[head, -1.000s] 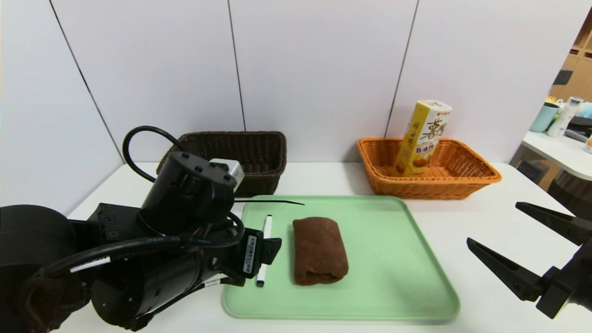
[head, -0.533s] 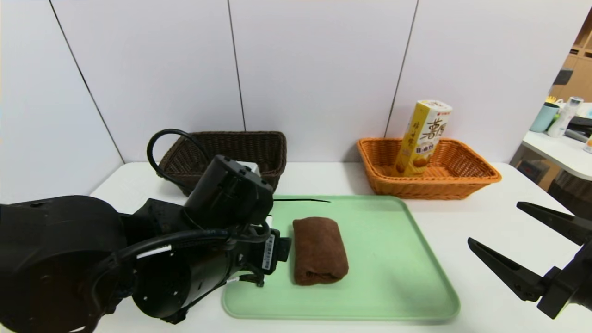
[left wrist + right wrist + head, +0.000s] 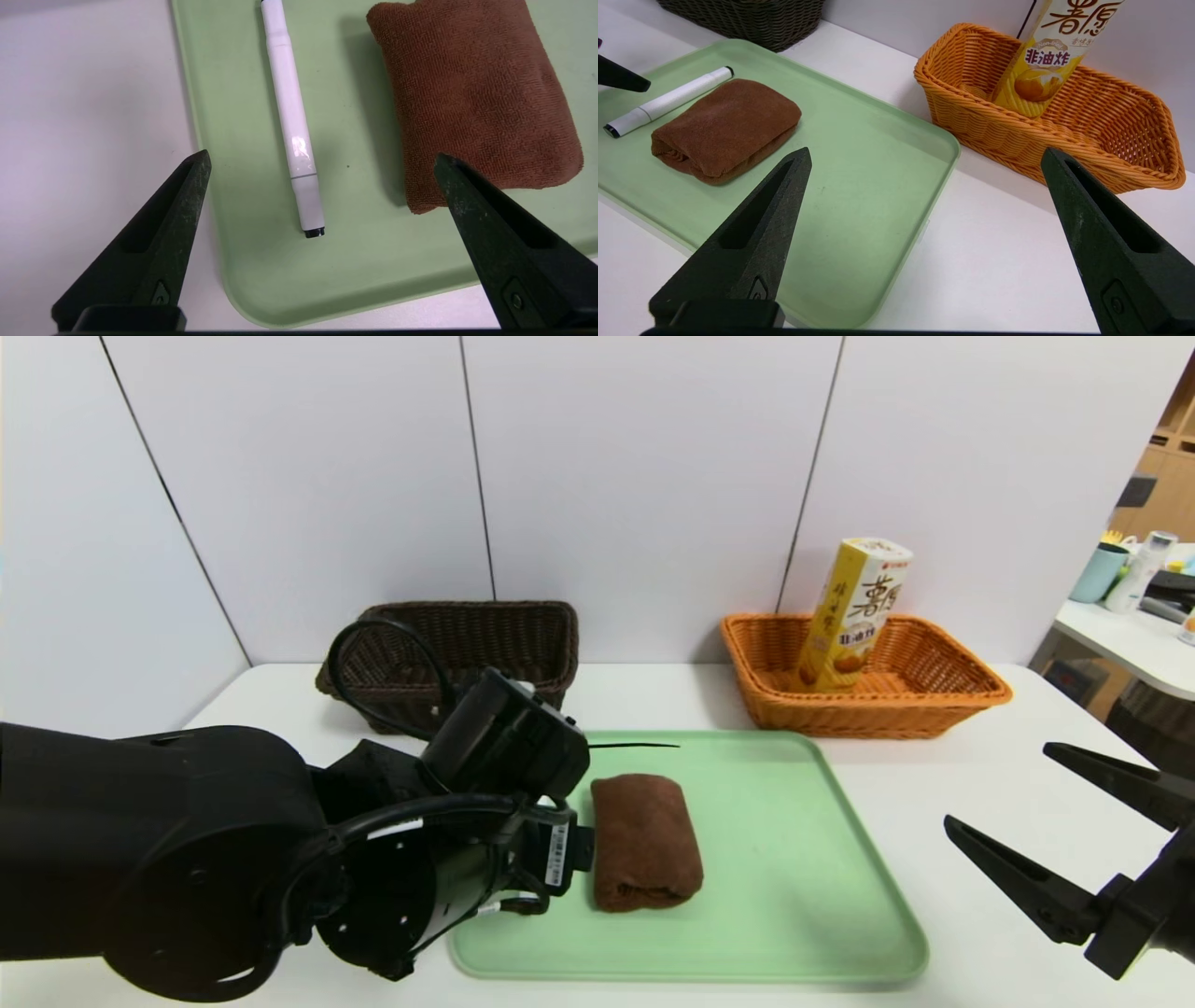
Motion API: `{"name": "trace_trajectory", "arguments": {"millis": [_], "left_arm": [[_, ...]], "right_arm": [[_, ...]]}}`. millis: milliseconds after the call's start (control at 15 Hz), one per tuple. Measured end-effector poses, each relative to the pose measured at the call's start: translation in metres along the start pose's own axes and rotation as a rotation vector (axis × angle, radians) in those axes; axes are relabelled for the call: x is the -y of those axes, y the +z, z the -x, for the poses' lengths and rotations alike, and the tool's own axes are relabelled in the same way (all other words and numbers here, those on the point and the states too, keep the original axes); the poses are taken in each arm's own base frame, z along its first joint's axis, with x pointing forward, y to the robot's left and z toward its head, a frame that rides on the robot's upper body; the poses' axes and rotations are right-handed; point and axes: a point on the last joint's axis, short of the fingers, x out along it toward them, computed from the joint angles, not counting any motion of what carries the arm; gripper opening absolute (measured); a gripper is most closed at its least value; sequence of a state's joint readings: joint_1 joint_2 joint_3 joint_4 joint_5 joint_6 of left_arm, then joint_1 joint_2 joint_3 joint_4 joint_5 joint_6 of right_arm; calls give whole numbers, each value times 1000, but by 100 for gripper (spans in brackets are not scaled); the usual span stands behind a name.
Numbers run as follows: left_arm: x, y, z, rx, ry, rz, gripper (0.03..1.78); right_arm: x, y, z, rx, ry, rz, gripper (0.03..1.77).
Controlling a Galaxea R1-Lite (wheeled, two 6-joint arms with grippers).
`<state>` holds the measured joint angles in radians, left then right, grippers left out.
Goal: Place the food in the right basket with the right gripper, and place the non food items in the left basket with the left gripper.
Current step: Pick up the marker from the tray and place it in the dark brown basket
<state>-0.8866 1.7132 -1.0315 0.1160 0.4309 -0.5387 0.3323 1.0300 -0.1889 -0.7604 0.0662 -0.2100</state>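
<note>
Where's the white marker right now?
In the left wrist view, the white marker lies on the green tray, beside the brown rolled towel and between the left gripper's open jaws.

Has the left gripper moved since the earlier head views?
Yes: the left gripper has moved rightward, over the left part of the green tray, closer to the brown towel.
</note>
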Motion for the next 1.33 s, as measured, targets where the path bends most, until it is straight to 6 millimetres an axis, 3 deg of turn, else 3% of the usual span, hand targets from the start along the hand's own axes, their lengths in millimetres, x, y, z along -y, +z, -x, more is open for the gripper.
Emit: {"name": "trace_trajectory", "arguments": {"millis": [1333], "left_arm": [[15, -8, -30, -48, 34, 11, 169]], "right_arm": [[-1, -4, 1, -11, 5, -1, 169]]}}
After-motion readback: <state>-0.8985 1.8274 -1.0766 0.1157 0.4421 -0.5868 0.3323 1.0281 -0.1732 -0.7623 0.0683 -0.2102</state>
